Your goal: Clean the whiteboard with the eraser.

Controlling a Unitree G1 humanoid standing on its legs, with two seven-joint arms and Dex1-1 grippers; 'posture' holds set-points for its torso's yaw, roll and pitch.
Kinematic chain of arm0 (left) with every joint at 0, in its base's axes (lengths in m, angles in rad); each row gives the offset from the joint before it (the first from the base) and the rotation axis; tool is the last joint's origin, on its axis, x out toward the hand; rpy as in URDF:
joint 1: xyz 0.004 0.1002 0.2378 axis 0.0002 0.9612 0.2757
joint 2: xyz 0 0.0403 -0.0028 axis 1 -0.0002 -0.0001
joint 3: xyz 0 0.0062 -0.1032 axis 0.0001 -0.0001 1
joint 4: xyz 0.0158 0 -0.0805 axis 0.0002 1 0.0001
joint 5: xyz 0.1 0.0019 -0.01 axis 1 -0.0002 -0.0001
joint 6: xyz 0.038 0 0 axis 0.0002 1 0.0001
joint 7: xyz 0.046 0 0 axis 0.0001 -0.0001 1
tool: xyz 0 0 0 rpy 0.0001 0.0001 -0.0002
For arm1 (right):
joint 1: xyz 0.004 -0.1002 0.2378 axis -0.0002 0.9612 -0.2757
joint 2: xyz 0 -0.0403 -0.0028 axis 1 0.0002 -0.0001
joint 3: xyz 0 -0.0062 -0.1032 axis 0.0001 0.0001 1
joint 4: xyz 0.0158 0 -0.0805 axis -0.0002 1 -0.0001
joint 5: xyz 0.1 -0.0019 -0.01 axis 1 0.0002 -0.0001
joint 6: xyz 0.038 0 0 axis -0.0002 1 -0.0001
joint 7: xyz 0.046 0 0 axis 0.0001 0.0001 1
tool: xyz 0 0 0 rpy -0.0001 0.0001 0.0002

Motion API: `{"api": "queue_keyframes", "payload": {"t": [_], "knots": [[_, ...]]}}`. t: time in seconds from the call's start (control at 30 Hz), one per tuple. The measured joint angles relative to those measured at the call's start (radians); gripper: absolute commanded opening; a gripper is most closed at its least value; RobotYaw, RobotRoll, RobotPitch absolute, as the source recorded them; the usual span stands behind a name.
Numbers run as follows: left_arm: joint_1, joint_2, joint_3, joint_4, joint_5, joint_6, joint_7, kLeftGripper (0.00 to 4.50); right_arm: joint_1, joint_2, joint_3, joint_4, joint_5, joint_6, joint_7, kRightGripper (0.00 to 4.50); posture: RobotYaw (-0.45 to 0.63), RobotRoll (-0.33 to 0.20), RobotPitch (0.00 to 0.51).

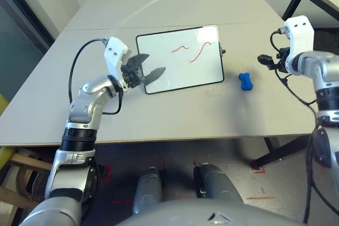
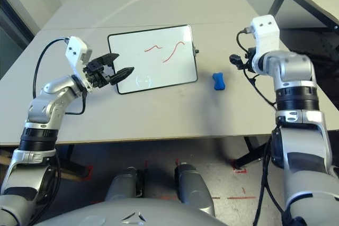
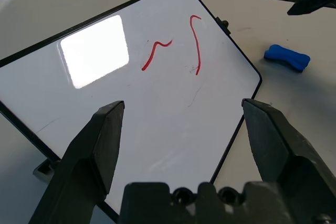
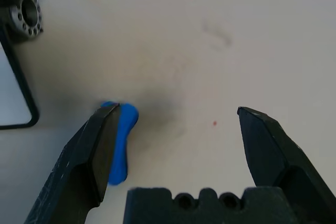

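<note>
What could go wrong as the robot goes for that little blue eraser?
The eraser is small and lies off-centre toward one finger of the open right gripper, so closing might nudge it away. The whiteboard lies loose on the table; the open left gripper over its corner could push it askew.

Eraser (image 1: 244, 81) right of whiteboard (image 1: 180, 60)

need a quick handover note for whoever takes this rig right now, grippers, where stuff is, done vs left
Left gripper: open, empty, hanging over the near left corner of the whiteboard.
Right gripper: open, empty, above the table just right of the eraser.
Whiteboard lies flat on the table; two red marker strokes are on it.
Eraser lies on the table right of the board, apart from it.
Done: nothing wiped, eraser not picked up.
Left: grasp the eraser, likely steady the board, wipe off the strokes.
</note>
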Motion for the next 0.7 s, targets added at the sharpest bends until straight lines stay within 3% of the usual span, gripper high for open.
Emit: {"api": "queue_keyframes", "payload": {"t": [0.27,0.7], "knots": [[0.0,-0.024,-0.007,0.002,0.018,-0.009,0.001,4.5,-0.014,0.099,0.001,0.0,0.011,0.111,-0.055,4.47,-0.12,0.0,0.062],[0.003,-0.028,-0.007,-0.001,0.02,-0.009,0.011,4.5,0.02,0.128,0.002,0.115,-0.006,-0.005,-0.117,4.47,-0.11,0.0,0.055]]}}
